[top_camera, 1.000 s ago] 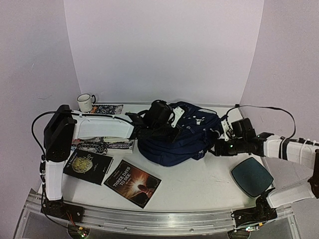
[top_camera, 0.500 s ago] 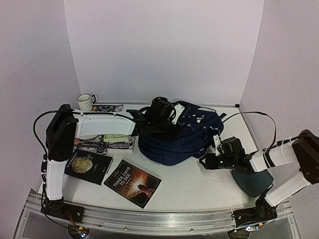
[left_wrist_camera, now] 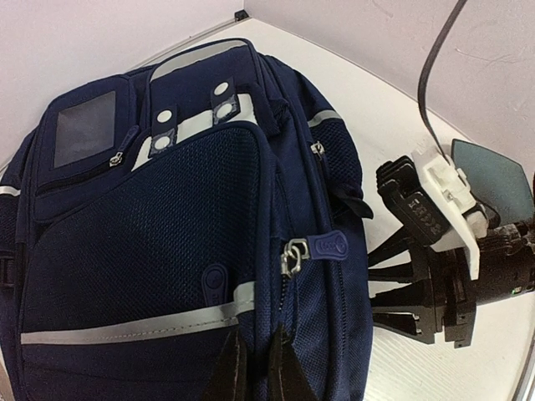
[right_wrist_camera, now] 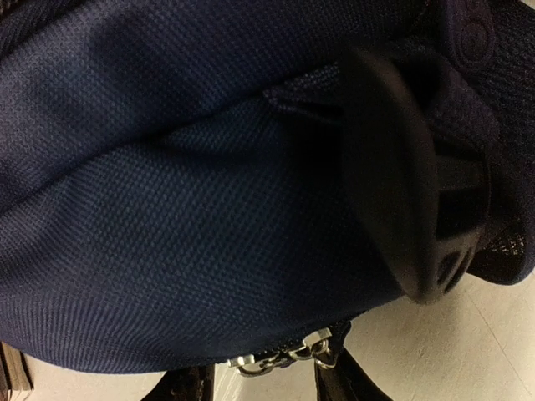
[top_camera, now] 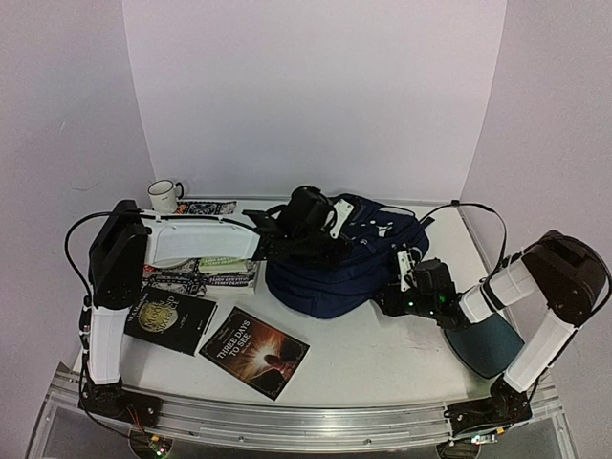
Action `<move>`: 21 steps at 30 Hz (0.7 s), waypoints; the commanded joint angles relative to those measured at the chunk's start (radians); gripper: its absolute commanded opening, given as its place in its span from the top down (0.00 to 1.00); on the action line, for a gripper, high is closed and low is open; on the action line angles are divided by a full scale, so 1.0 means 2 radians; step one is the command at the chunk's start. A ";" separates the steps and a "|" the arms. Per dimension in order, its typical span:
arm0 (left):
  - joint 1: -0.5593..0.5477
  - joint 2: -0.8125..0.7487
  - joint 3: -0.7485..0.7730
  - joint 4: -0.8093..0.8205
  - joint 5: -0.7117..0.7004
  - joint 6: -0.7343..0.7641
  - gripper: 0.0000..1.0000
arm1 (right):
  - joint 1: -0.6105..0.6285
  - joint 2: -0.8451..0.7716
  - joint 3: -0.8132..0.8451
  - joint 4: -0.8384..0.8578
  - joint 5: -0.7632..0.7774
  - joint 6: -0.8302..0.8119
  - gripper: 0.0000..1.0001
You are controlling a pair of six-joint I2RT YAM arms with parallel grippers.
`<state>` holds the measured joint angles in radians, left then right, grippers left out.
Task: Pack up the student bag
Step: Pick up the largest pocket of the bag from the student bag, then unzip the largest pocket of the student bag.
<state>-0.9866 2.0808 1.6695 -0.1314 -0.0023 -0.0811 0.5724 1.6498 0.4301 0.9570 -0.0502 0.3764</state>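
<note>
I'm running a robotics lab cell, not a lived-in room. Plain pale panels (top_camera: 306,96) box in the white table (top_camera: 382,354) from 9 round to 3 o'clock. An aluminium rail (top_camera: 306,421) at 6 carries the left arm base (top_camera: 115,397) and right arm base (top_camera: 488,413), and a black cable (top_camera: 478,205) loops loose at 2. The only goods are set-out props: a student bag (top_camera: 344,273) at centre, books (top_camera: 254,351) at 8, a flat dark teal item at 4 and a mug (top_camera: 164,196) at 10.

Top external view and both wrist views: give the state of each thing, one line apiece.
student bag: lying on the table, front face up.
left fingers: shut on the student bag's fabric.
right fingers: apart, a zip pull between them, at the bag's side.
mug: upright.
Three Days to See book: closed, flat, cover up.
gold-emblem book: closed, flat, cover up.
dark teal item: flat on the table.
</note>
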 commanded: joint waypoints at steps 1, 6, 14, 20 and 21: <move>-0.001 -0.019 0.045 0.069 0.027 -0.015 1.00 | 0.002 0.013 0.018 0.035 0.024 -0.020 0.62; -0.001 -0.018 0.049 0.060 0.020 -0.014 1.00 | 0.002 0.006 0.013 0.034 -0.001 -0.027 0.86; -0.001 0.023 0.099 0.035 0.006 -0.011 1.00 | 0.012 -0.068 0.004 -0.052 -0.053 -0.001 1.00; -0.001 0.057 0.139 0.022 0.006 -0.020 1.00 | 0.060 -0.107 0.033 -0.131 -0.063 0.014 1.00; -0.001 0.061 0.142 0.020 0.006 -0.020 1.00 | 0.066 -0.105 0.040 -0.145 -0.065 0.016 0.99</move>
<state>-0.9855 2.1716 1.8509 -0.2380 0.0131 -0.0872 0.6037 1.4861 0.4383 0.7683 -0.0356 0.3923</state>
